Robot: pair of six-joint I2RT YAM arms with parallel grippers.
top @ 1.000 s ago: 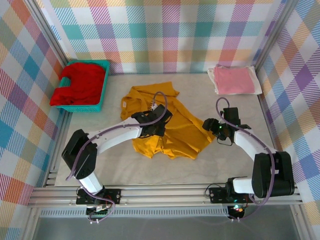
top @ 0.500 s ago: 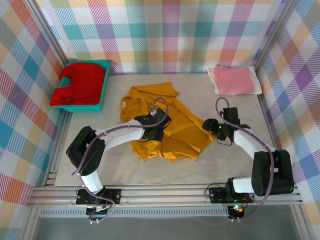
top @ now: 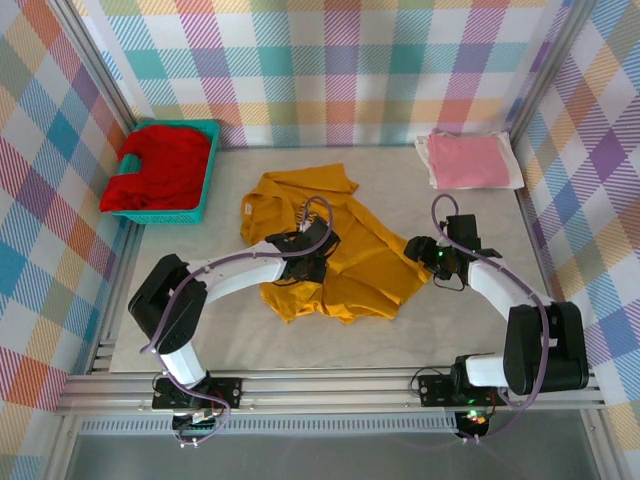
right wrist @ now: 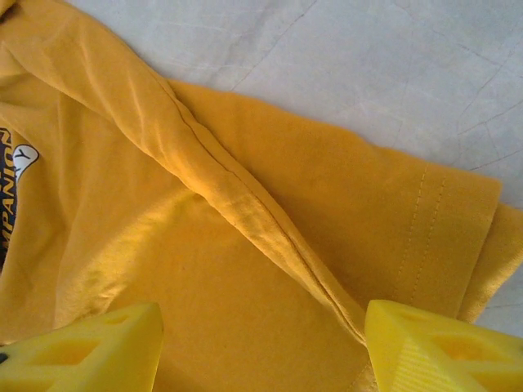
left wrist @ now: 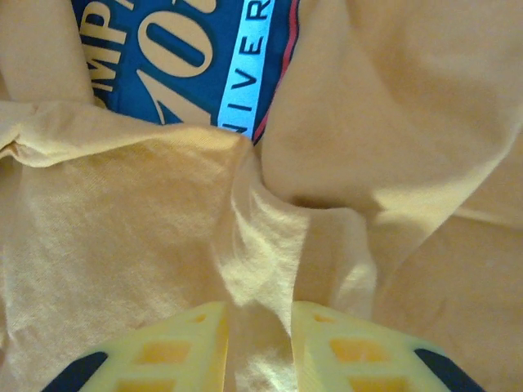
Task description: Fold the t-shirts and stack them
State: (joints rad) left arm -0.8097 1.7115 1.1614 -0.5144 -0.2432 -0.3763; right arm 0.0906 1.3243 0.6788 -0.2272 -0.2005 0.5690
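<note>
We find the left gripper (left wrist: 257,347) partly open over a raised ridge of the mustard-yellow t-shirt (left wrist: 131,245), in our judgement to drag a fold across. The blue lettered chest print (left wrist: 188,49) lies just ahead of it. The right gripper (right wrist: 261,343) hangs partly open over the stitched sleeve (right wrist: 392,220), with bare table (right wrist: 368,65) beyond. The cloth is soft, matte and creased.

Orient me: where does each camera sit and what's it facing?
Top external: above, behind the arms, looking down at the table; both arms show, reaching the mustard-yellow t-shirt.
Left wrist: looks down past the left gripper, partly open over a shirt fold.
Right wrist: looks past the open right gripper at the shirt's hem and table.
All three share that t-shirt.
</note>
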